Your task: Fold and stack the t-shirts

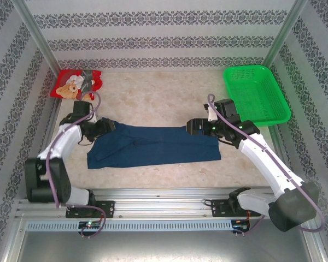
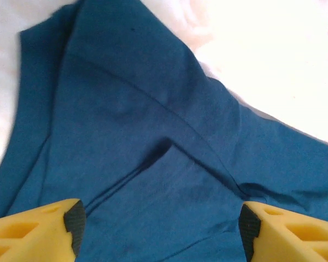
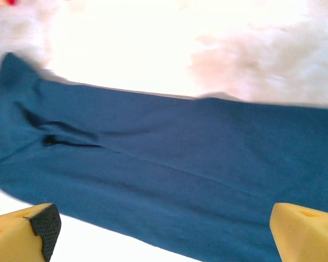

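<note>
Navy cloth is picked up first, nearest the arm bases: the navy t-shirt [image 1: 153, 148] is laid out as a long band on the table [image 1: 164, 103], its long axis running left to right, its print hidden (folded inward or face down, it cannot be told). At its left end the left gripper [image 1: 109, 127] is poised just over the far corner. In the left wrist view its yellow fingers [image 2: 54, 224] are spread wide, with creased cloth below them and nothing pinched. At the right end the right gripper [image 1: 191, 128] is held over the far edge, its fingers [image 3: 35, 226] parted wider yet, and the band is seen stretching away beneath them. So each end is covered by its own arm, and the shirt lies directly under both sets of fingers. The next fold is judged to be crosswise, one short end carried over the other along that left-right axis. Farther back, the red t-shirt [image 1: 76, 84] lies folded in the far left corner, nearer the left arm, and the green basket [image 1: 257, 93] is parked far right.
</note>
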Robot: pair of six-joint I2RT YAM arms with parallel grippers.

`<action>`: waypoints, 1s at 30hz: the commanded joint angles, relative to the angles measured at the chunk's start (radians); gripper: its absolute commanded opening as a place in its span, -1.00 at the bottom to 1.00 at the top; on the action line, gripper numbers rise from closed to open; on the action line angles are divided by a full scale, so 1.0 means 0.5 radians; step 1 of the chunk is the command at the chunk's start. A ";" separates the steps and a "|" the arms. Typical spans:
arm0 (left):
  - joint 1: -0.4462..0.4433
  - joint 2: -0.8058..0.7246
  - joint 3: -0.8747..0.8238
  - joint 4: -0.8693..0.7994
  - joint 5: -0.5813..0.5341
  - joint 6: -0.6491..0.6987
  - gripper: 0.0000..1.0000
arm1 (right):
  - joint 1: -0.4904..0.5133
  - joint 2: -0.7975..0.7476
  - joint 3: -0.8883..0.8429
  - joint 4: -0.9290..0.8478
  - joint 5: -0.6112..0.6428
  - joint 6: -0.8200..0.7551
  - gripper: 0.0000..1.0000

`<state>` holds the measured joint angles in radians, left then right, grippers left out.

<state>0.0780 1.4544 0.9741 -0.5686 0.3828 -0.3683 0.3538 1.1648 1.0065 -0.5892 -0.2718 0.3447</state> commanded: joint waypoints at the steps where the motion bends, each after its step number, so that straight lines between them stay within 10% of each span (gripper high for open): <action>1: -0.023 0.158 0.156 -0.154 0.147 0.275 0.40 | 0.052 0.018 0.062 0.041 -0.224 -0.037 0.96; 30: -0.233 0.733 0.505 -0.477 -0.060 0.650 -0.26 | 0.112 0.020 0.121 -0.086 -0.069 -0.047 0.96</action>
<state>-0.0208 1.8023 1.2289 -0.7769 0.3500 -0.0757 0.4038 1.1976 1.0485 -0.6174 -0.3290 0.3328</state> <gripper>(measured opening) 0.387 0.982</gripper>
